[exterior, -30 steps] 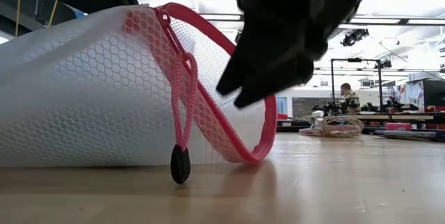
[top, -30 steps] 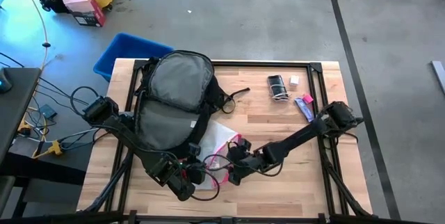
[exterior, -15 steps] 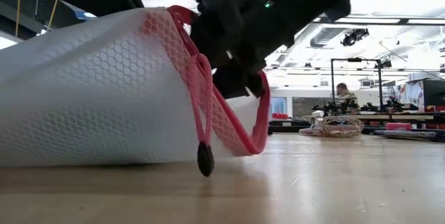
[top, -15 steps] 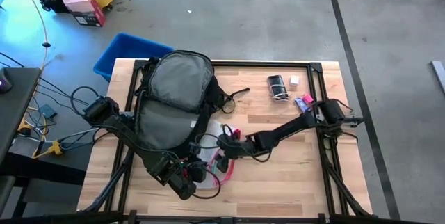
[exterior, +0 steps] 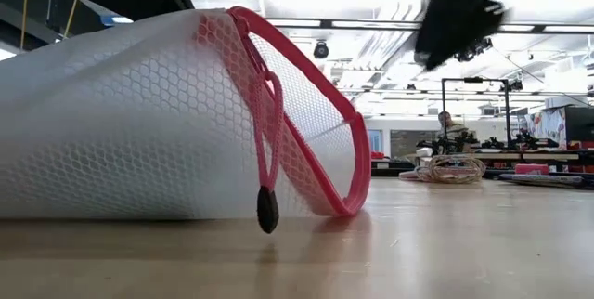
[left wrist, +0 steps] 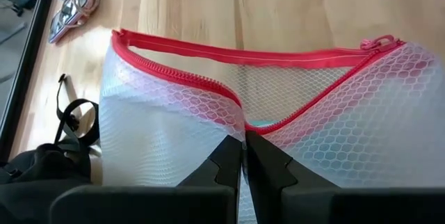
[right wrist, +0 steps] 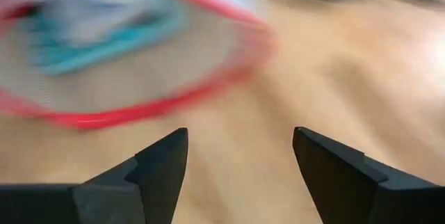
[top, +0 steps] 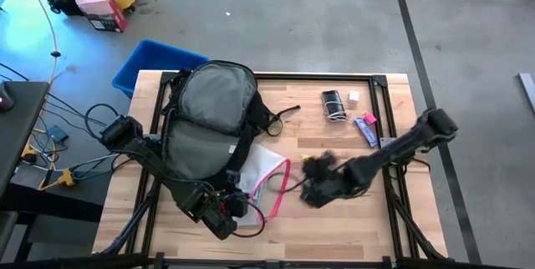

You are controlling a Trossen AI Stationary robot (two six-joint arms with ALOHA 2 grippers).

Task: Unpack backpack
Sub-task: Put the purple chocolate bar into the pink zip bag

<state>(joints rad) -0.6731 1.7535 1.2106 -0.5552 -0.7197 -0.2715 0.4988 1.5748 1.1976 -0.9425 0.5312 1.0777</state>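
Observation:
The black backpack point(top: 209, 114) lies on the table's far left with its grey panel up. A clear mesh pouch with a pink zip point(top: 266, 181) point(exterior: 139, 123) rests on its underside beside the backpack, its mouth gaping toward the table's right. Something teal point(left wrist: 261, 122) shows inside the pouch. My left gripper point(top: 241, 209) point(left wrist: 243, 144) is shut on the pouch's rim. My right gripper point(top: 313, 181) point(right wrist: 240, 154) hangs open above the bare wood, to the right of the pouch mouth, with nothing between its fingers. My left gripper pinches the pink zip edge of the pouch's upper rim point(left wrist: 235, 113) between its two fingers. The fingers slant down from the table's near left corner. That rim is held up off the wood, the mouth stands open, and the pouch's underside lies on the table.
A black item wound with cable point(top: 333, 104), a small white block point(top: 354, 97) and a purple and pink packet point(top: 365, 127) lie at the far right. A blue bin point(top: 155, 60) stands beyond the far left corner. Bare wood lies right of the pouch.
My right gripper went to the pouch's mouth, then drew back toward the table's right edge and rose, its fingers open and holding nothing. The pouch's pink zip pull swung and now hangs still. My left gripper kept its hold.

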